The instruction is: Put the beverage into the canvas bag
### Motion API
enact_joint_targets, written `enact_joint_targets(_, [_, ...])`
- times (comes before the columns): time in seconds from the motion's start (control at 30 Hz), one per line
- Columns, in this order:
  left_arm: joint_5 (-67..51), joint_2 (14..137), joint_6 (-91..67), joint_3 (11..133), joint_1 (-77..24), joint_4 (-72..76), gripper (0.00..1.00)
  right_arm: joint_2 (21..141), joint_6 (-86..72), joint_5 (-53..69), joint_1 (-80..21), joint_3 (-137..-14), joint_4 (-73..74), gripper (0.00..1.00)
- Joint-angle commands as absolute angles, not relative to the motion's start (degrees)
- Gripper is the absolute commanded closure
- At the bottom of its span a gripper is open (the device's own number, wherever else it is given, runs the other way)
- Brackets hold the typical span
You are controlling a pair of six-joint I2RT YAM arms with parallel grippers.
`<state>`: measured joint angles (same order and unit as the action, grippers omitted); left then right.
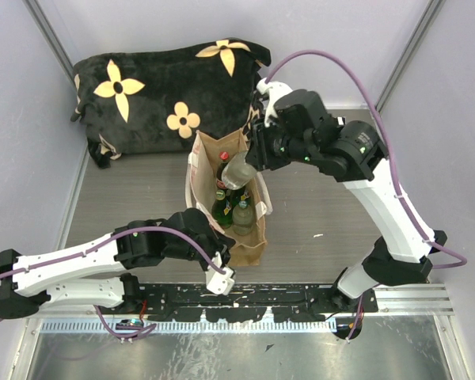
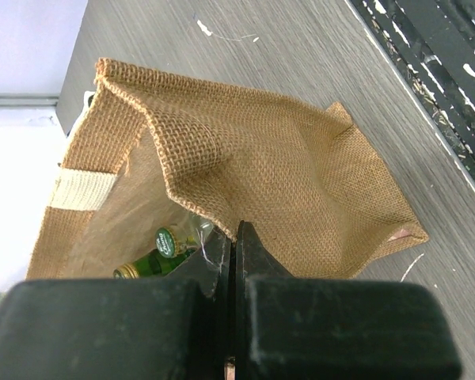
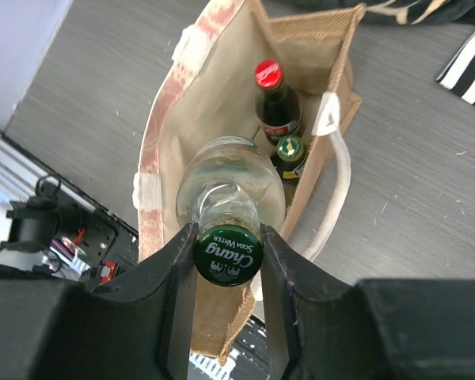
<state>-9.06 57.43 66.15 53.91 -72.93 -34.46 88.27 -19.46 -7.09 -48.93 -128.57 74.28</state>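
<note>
The jaws of the left gripper [image 2: 237, 233] are closed tight, and appear to pinch the near rim of the bag [image 1: 252, 247], which stands open in the middle of the top view. The jaws of the right gripper [image 3: 228, 239], at the upper right of that view, are part open and clamped on the neck of a clear bottle [image 3: 231, 190] just under its green cap [image 3: 228, 255]. The bottle hangs tilted over the bag's mouth; whether its base is already below the rim I cannot tell. Inside the bag stand other bottles, one with a red cap [image 3: 269, 74] at the far end and green-capped ones [image 3: 289, 148] nearer. So several drinks look already packed, and this one looks most of the way there. What seems left is to lower it in, let go and draw the arm away.
</note>
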Motion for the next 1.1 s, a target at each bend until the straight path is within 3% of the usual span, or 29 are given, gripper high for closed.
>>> enact_joint_targets(0.0, [-7.5,58.9,61.1,54.4,-72.7,-35.9,1.00,84.7,-20.9,-10.5,-54.1,-125.1,64.3,0.99])
enact_joint_targets(0.47, [-7.6,56.3,55.8,57.1,-72.2,-36.7,1.00,82.6,-23.3,-11.3,-61.6,-110.0,61.8,0.99])
enact_joint_targets(0.57, [-6.7,55.5,53.5,57.7,-72.2,-36.1,0.93,81.7,-23.9,-11.3,-61.7,-106.2,59.7,0.99])
enact_joint_targets(0.8, [-4.3,53.2,47.1,60.7,-72.2,-36.2,0.58,81.4,-24.5,-11.0,-61.9,-98.3,54.5,0.99])
enact_joint_targets(0.97, [-2.5,51.6,45.9,61.6,-72.2,-35.7,0.18,82.1,-24.4,-10.6,-62.1,-94.2,51.7,0.99])
enact_joint_targets(1.07, [-0.1,51.4,44.2,62.7,-72.0,-33.5,0.04,82.5,-24.3,-10.6,-62.2,-92.3,50.0,0.99])
